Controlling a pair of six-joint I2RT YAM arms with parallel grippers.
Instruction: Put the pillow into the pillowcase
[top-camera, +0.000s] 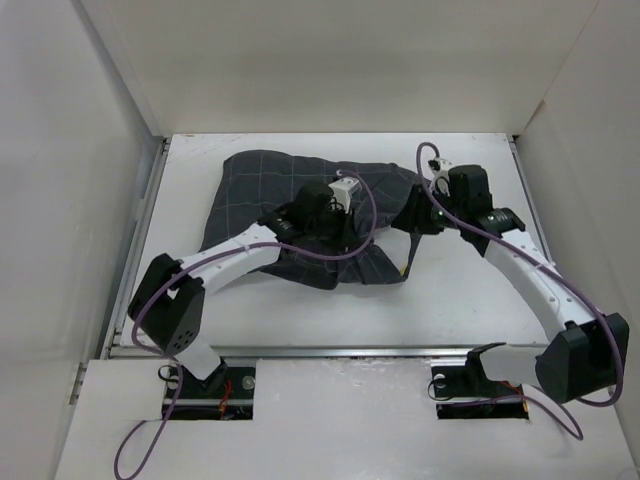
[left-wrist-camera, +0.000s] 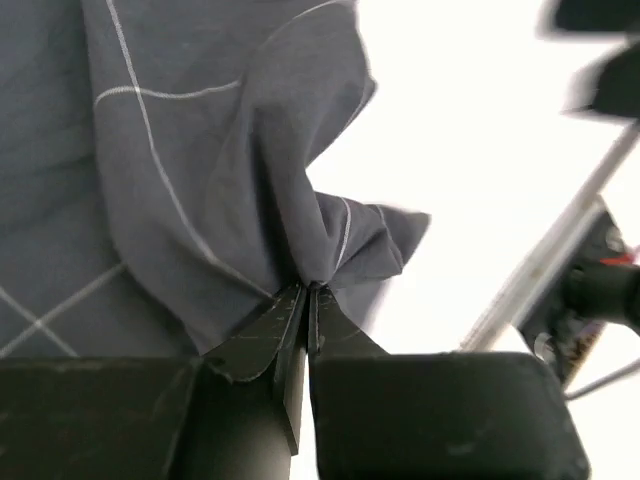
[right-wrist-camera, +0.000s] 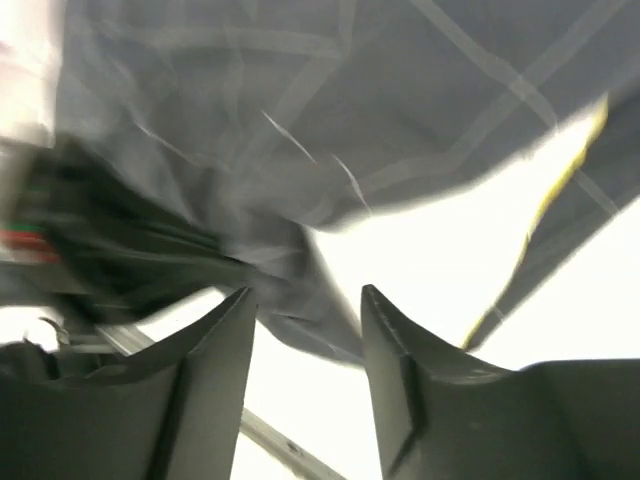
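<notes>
Two arms over the pillowcase (top-camera: 255, 195), which lies crumpled on the white table (top-camera: 300, 310), upper-centre of top view, running from centre-left to approx centre-right. Dk grey fabric w/ thin light check.

L gripper (left-wrist-camera: 307, 290) is clamped tight on a bunched pinch of pillowcase edge. Left wrist view shows the cloth gathered to a point right at the closed fingertips, w/ folds fanning up and left from there and a bright white surface to the right of the fold. In top view L arm (top-camera: 240, 255) runs from lower left diagonally up to mid-cloth.

R gripper (right-wrist-camera: 305, 292) is released: jaws apart, nothing between them, blurred pillowcase fabric just beyond the tips. R arm (top-camera: 530, 280) comes from lower right, wrist at right end of cloth.

Pillow: can't make out its body in any view. Only a thin yellow strip (top-camera: 408, 262) shows at the case's lower-right edge, also a yellow line in upper right of right wrist view. Can't tell if it's pillow trim.
</notes>
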